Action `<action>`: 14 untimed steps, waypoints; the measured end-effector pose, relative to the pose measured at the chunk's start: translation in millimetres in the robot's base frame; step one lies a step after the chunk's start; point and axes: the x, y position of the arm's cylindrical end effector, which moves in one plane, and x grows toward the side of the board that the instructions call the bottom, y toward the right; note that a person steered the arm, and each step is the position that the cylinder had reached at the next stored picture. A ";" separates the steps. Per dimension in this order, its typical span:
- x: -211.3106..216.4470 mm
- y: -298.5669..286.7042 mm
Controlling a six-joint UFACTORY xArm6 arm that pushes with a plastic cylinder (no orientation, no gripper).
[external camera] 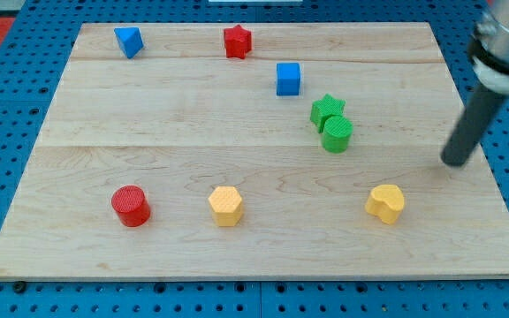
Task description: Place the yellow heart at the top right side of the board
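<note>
The yellow heart lies on the wooden board toward the view's bottom right. My tip is on the board near its right edge, up and to the right of the heart, with a clear gap between them. The dark rod slants up from the tip toward the view's top right corner.
A green star touches a green cylinder right of centre. A blue cube, a red star and a blue triangular block lie along the top. A red cylinder and a yellow hexagon lie at the bottom left.
</note>
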 end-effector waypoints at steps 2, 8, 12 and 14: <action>73.5 -82.3; 20.4 -61.5; -72.2 -84.2; -146.0 -100.9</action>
